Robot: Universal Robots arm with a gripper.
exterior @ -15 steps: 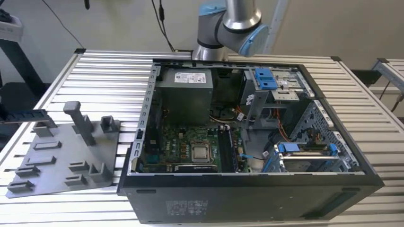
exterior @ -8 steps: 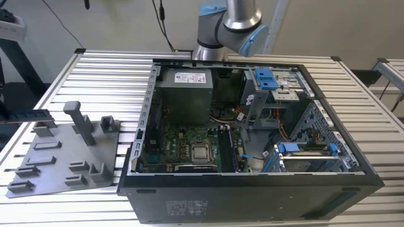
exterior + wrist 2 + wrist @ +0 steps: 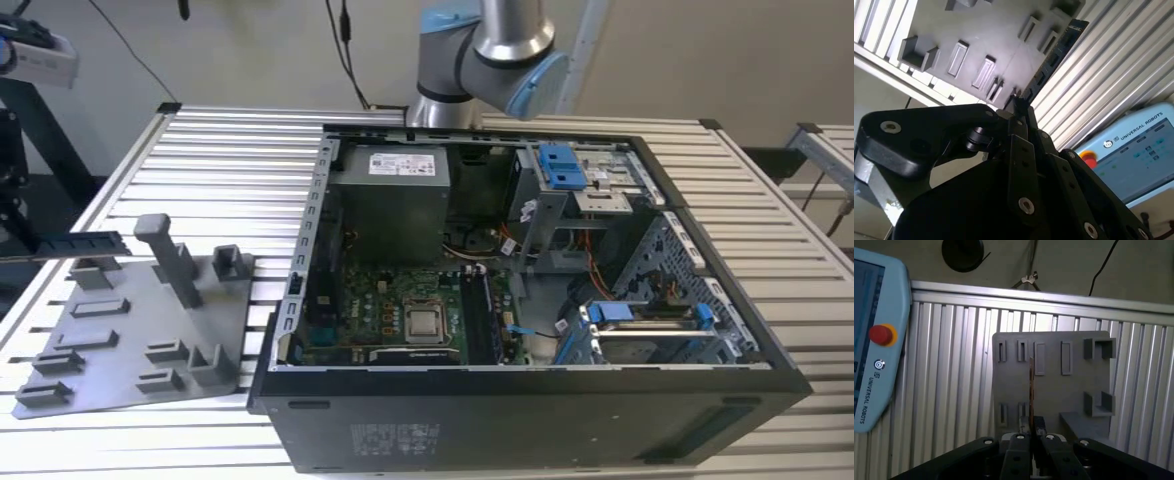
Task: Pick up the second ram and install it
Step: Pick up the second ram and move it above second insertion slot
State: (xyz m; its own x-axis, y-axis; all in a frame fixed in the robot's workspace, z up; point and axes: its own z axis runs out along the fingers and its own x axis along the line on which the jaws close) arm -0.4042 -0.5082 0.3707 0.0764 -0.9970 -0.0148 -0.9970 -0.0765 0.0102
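Gripping second ram (image 3: 1031, 385) near its middle, gripper (image 3: 1032, 432) fingers pinched narrow on strip, over grey holder plate (image 3: 1054, 400), well apart from computer case (image 3: 534, 420). Risk: narrow pinch lets strip tilt, slip, drop.

The arm (image 3: 497, 40) presented a silver metal tube, grey rounded joint housings and a light blue joint cap (image 3: 545, 85). The gripper (image 3: 1017, 106) was matte black throughout, its flat linkage bars pinned with round silver screws (image 3: 1025, 204)
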